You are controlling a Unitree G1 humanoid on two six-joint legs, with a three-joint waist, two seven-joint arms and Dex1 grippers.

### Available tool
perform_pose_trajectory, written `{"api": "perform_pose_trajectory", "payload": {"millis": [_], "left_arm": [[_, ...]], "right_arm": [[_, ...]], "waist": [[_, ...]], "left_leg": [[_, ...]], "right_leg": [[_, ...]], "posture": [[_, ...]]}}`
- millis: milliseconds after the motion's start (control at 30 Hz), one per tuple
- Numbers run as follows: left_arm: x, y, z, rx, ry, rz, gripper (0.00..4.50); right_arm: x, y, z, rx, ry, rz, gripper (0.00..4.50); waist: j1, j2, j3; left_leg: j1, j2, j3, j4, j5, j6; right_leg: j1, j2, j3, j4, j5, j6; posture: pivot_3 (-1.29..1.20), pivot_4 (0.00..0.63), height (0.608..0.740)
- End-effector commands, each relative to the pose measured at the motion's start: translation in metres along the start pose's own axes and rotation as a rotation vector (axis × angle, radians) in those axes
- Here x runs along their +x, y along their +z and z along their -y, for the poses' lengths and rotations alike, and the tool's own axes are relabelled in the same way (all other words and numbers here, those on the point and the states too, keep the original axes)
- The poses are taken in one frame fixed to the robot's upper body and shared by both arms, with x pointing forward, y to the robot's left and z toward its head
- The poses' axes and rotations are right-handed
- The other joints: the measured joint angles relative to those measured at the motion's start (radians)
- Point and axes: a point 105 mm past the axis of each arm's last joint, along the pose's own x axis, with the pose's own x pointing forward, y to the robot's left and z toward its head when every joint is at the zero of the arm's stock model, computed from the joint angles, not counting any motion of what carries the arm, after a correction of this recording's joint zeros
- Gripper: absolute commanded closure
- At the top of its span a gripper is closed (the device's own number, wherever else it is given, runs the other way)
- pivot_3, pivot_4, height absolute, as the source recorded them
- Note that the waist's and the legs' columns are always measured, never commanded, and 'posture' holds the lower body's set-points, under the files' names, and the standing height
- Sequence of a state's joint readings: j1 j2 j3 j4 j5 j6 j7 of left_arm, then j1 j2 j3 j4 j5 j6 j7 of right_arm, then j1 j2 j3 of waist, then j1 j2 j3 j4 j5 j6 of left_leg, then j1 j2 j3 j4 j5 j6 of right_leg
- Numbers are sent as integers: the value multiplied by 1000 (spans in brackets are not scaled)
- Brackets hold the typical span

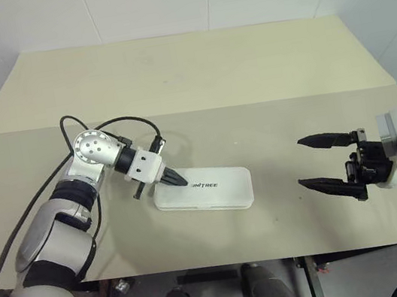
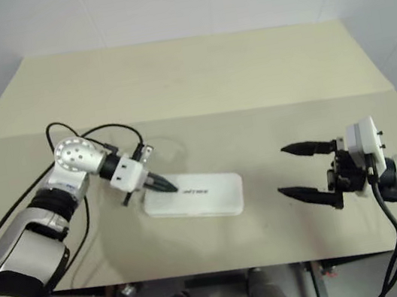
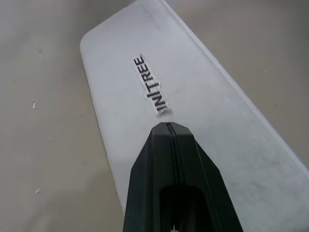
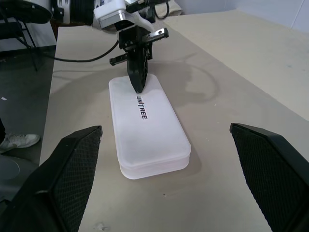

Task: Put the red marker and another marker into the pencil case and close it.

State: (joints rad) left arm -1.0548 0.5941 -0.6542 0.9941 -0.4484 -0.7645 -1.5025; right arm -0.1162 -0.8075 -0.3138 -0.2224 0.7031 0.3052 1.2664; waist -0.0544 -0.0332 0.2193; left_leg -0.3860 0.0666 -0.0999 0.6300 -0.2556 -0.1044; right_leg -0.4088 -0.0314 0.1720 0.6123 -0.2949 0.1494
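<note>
You had the left gripper [image 1: 175, 180], fingers pressed together and holding nothing, tipped down on the lid of the pencil case [image 1: 213, 192], which lay shut near the table's [image 1: 193, 73] front edge. With no markers out on the table, they were probably inside, so little beyond a last press seemed left. Your right gripper [image 1: 325, 161] hung spread and empty near the right edge.

My left arm reaches in from left, elbow bent, wrist angled down toward right. Left gripper [image 1: 179, 181] fingers pressed together, tips tilted downward. My right arm comes in from right, forearm low, wrist level. Right gripper [image 1: 315, 162] points left, fingers [image 1: 328, 140] spread wide, one above other, nothing between them.
</note>
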Motion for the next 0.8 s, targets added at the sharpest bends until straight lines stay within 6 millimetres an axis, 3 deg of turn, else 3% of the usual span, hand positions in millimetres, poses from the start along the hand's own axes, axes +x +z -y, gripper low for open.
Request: {"api": "perform_pose_trajectory", "payload": {"millis": [33, 167, 200, 267, 400, 667, 800], "left_arm": [[-6, 4, 4, -43, -14, 71, 4484], [-12, 7, -7, -55, 120, 138, 4484], [-14, 7, -10, -59, 155, 153, 4313], [-17, 12, -13, -68, 198, 208, 3911], [-32, 35, -15, -97, 258, 397, 2598], [-58, 37, 11, -170, 271, 399, 41], [-76, 26, 14, -207, 325, 322, 41]], "right_arm": [[-2, 7, 2, -38, 4, 4, 0], [-2, 7, 4, -38, 5, 2, 0], [-2, 8, 5, -38, 6, 2, 0], [-2, 8, 6, -39, 8, 1, 0], [-4, 10, 9, -43, 12, -4, 0], [-9, 11, 18, -52, 3, -29, 0], [2, 15, 15, -60, -14, 16, 0]], "waist": [[1, 0, 0], [2, 0, 0], [2, 0, 0], [2, 0, 0], [1, 0, 0], [-2, 0, 0], [0, 0, 0]], "left_leg": [[0, 0, 0, 0, 0, 0], [-1, 0, 0, -1, 0, 0], [-1, 0, 0, -2, 0, 0], [-1, 0, 0, -2, 0, 1], [-1, 0, 0, -3, -1, 1], [1, 0, 0, -3, -1, 1], [1, 0, 0, -1, -1, 1]], "right_leg": [[0, 0, 0, 0, 0, 0], [-1, 0, 0, 0, 3, 6], [-1, 0, 0, 0, 3, 6], [-1, 0, 0, 0, 3, 6], [-2, 0, -1, 2, 6, 14], [-3, 0, -1, 7, 4, 13], [-3, 0, -1, 7, 0, 5]], "posture": [[0, 150, 740], [0, 150, 740], [0, 150, 740], [0, 150, 740], [0, 150, 740], [0, 150, 740], [0, 150, 740]]}}
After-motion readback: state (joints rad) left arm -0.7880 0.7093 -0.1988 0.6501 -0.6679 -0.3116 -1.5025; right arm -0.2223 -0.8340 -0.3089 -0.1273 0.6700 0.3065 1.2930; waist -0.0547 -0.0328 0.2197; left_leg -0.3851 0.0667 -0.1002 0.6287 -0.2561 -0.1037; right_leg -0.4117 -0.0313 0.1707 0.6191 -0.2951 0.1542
